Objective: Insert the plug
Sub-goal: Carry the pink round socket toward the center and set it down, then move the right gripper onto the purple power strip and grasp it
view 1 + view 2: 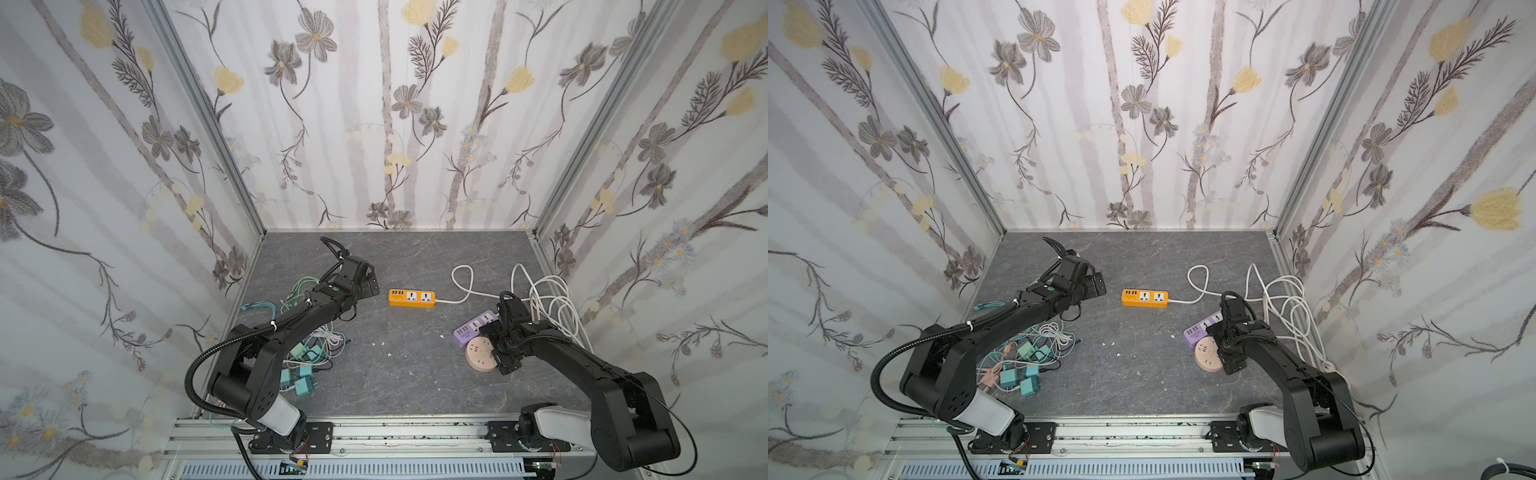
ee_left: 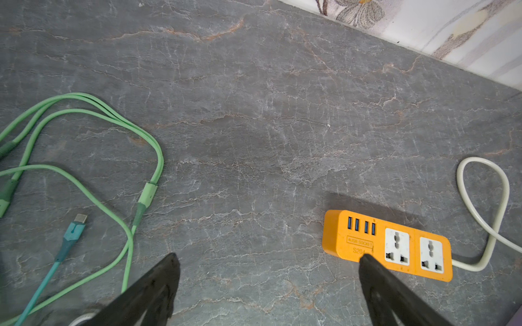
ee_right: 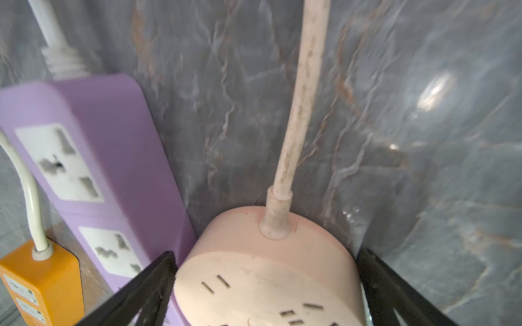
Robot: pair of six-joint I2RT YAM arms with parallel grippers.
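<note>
Several teal and green plugs [image 1: 302,388] [image 1: 1029,387] lie in a cable tangle at the near left, under my left arm. An orange power strip [image 1: 412,298] [image 1: 1145,298] [image 2: 387,245] lies mid-table. My left gripper [image 1: 368,286] [image 1: 1096,284] [image 2: 268,256] hovers open and empty just left of it, one fingertip over its USB end. My right gripper [image 1: 496,349] [image 1: 1227,349] [image 3: 267,252] stands open, its fingers either side of a pink round socket [image 1: 478,353] [image 3: 268,282]. The socket rests against a purple power strip [image 1: 471,328] [image 3: 113,169].
White cords [image 1: 548,307] loop in a heap at the right wall. Green cables [image 2: 84,141] and a teal USB cable [image 2: 73,231] spread at the left. Floral walls close in three sides; a metal rail [image 1: 374,432] runs along the front edge.
</note>
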